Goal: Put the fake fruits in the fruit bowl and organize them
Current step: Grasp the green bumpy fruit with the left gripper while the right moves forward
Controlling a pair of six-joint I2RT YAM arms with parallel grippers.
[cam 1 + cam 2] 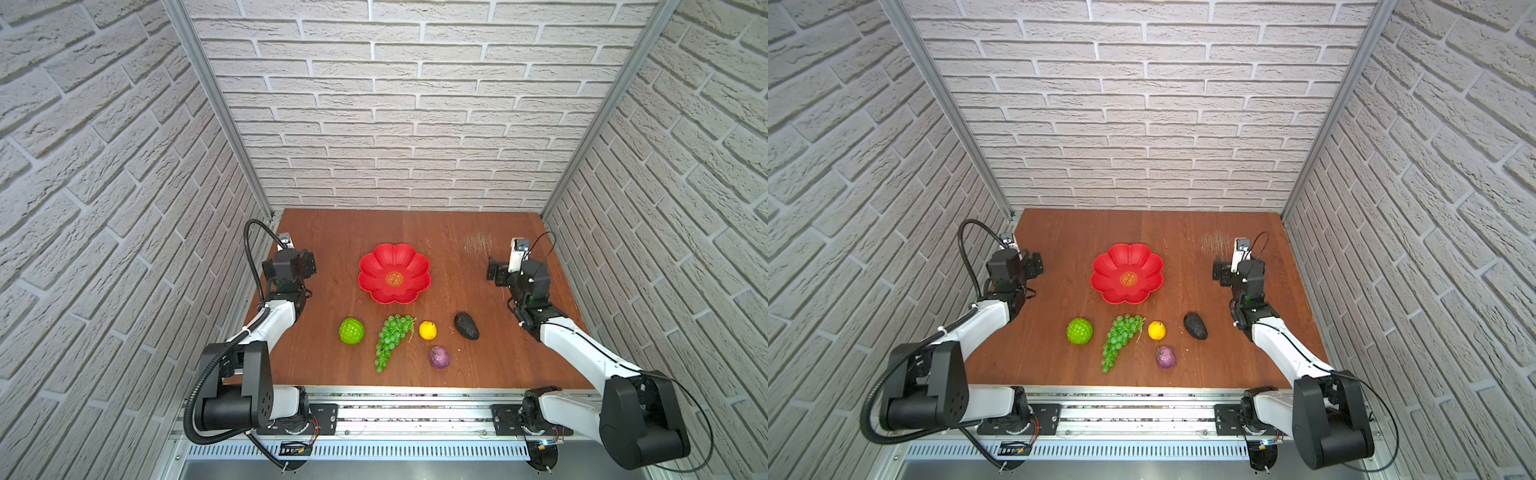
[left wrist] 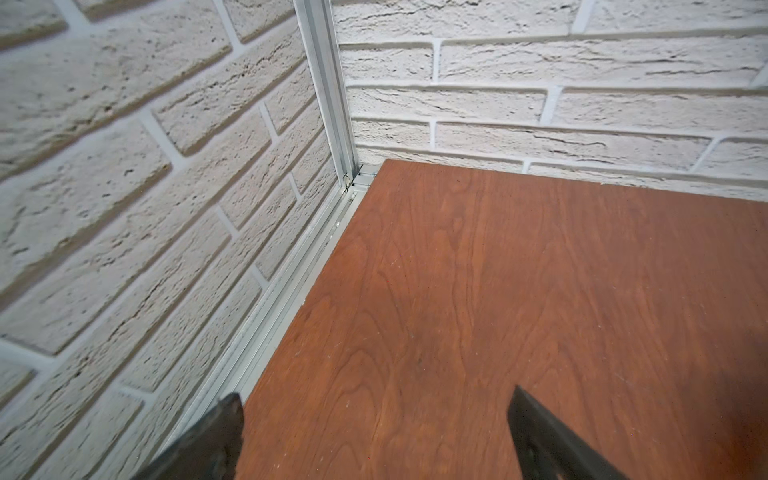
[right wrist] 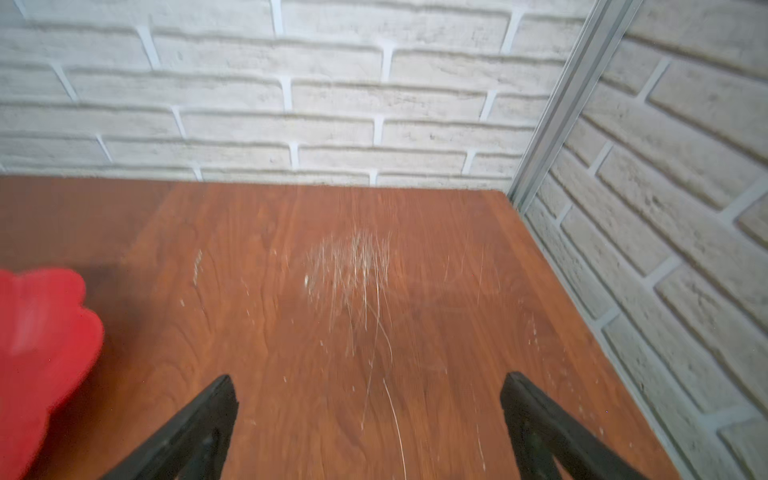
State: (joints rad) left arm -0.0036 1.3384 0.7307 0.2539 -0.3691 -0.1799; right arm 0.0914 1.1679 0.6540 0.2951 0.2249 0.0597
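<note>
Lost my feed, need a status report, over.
Open, empty: left gripper, right gripper. Nothing in fruit bowl; green ball, grapes, lemon, avocado, purple fruit on table. No obstructions.

The left arm (image 1: pixel 270 328) and right arm (image 1: pixel 582 349) pair white links with black joint housings. A ribbed black hose (image 1: pixel 189 415) loops along the left arm at lower left. The fingers (image 3: pixel 195 432) are black wedges.

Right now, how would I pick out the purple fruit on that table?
Find the red flower-shaped bowl in the middle of the wooden table. In front of it lies a row of fruits, and just in front of the lemon sits the purple fruit. It is the only purple one.
</note>
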